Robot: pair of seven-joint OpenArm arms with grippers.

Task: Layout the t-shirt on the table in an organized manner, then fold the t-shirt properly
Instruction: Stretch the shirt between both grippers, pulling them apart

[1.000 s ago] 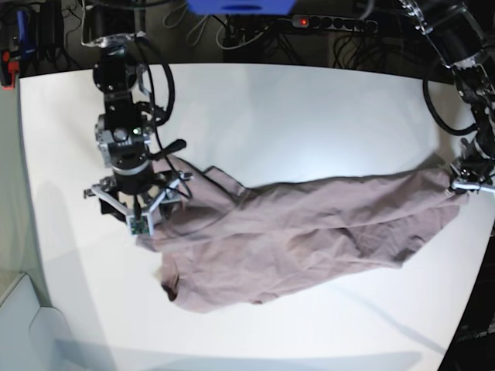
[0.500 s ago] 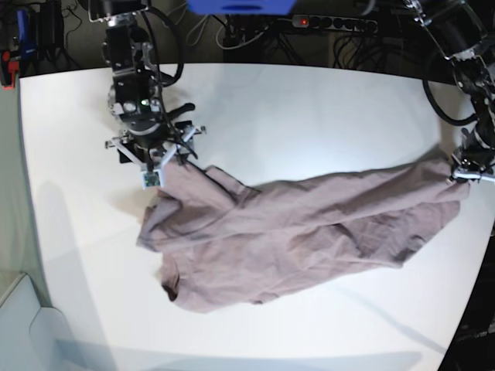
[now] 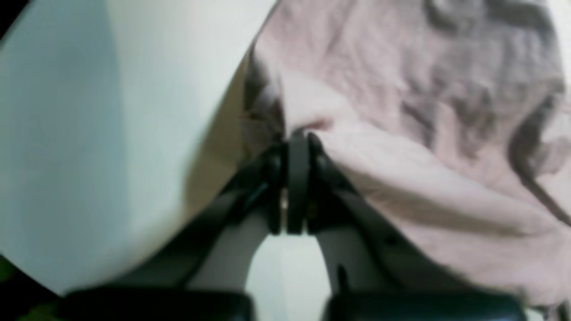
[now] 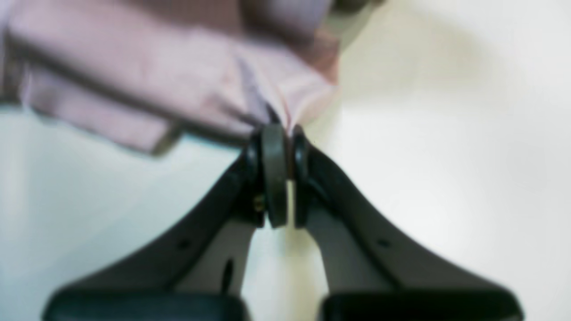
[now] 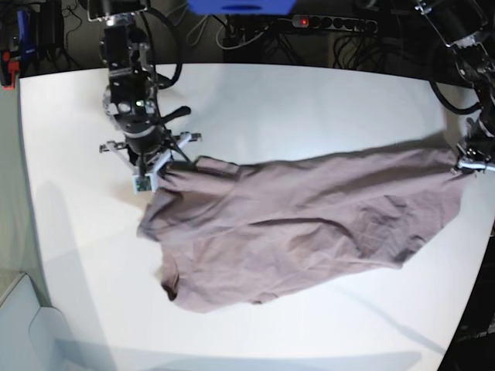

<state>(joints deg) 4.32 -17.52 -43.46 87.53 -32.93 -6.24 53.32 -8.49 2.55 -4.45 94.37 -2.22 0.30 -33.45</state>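
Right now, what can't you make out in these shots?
- Collar and label of the t-shirt: base view, folds hide them.
- Which part the right fingers pinch: right wrist view, blurred.
- Left gripper: base view, near the frame edge, too small.
- Table front edge: base view, cut off.

Both wrist views are soft and blurred; the base view is bright, sharp, curved at its edges, with glare on the counter (image 5: 309, 116).
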